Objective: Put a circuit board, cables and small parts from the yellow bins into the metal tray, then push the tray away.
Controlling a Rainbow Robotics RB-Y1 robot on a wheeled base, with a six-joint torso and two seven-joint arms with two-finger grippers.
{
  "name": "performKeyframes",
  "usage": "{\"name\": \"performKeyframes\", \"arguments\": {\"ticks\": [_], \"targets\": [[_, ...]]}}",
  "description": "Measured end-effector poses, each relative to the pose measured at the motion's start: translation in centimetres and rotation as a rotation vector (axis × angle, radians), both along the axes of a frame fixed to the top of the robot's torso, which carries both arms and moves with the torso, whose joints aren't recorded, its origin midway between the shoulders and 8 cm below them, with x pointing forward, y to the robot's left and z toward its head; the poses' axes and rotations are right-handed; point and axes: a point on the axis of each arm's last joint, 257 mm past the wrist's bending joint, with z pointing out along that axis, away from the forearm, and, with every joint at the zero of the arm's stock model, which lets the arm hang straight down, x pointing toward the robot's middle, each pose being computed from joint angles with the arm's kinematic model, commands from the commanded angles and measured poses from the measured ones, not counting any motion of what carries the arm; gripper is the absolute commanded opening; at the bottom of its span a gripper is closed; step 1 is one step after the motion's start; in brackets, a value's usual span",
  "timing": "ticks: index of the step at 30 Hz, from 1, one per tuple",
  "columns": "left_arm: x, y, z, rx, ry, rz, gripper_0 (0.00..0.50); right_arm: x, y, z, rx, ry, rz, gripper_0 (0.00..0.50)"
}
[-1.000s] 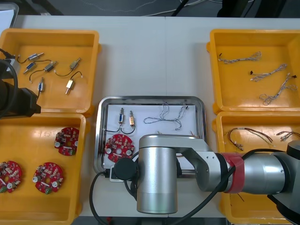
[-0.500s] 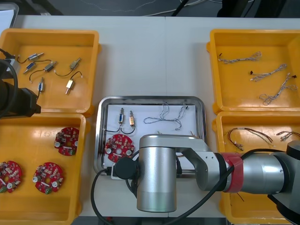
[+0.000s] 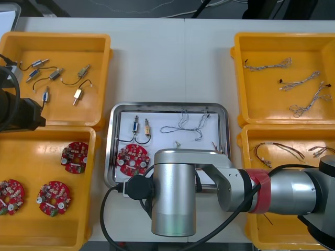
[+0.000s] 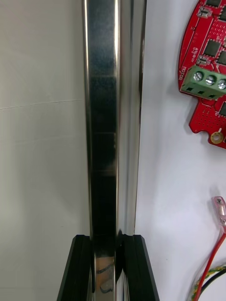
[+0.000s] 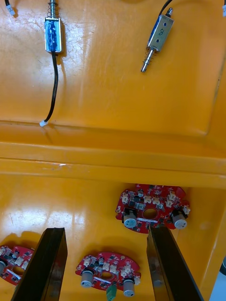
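The metal tray (image 3: 167, 105) sits mid-desk between the yellow bins (image 3: 55, 35), already carrying a circuit board (image 3: 133, 159), a twisted blue and white cable (image 3: 186, 125) and small metal parts (image 3: 141, 128), so I judge the push is the step in hand. My right hand (image 4: 104, 237) is pinched narrow on the tray's near rim, which stands between its fingers. I would drive it straight away across the bare desk (image 3: 172, 57), slow and level, so nothing slides and the tray clears both bin rows. My left hand (image 5: 106, 229) hangs wide over the left bins
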Motion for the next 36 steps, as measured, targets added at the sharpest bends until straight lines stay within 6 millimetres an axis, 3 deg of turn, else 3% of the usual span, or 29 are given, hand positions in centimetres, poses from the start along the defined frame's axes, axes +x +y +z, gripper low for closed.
{"name": "performKeyframes", "arguments": {"ticks": [17, 29, 36], "targets": [[0.0, 0.0, 0.0, 0.000, 0.000, 0.000, 0.500, 3.8, 1.3, 3.9, 0.008, -0.117, 0.039, 0.000], [0.0, 0.0, 0.0, 0.000, 0.000, 0.000, 0.500, 5.9, 0.2, 4.9, 0.008, -0.158, 0.030, 0.000], [0.0, 0.0, 0.0, 0.000, 0.000, 0.000, 0.500, 8.3, -0.2, 5.5, 0.001, -0.190, 0.007, 0.000]]}}
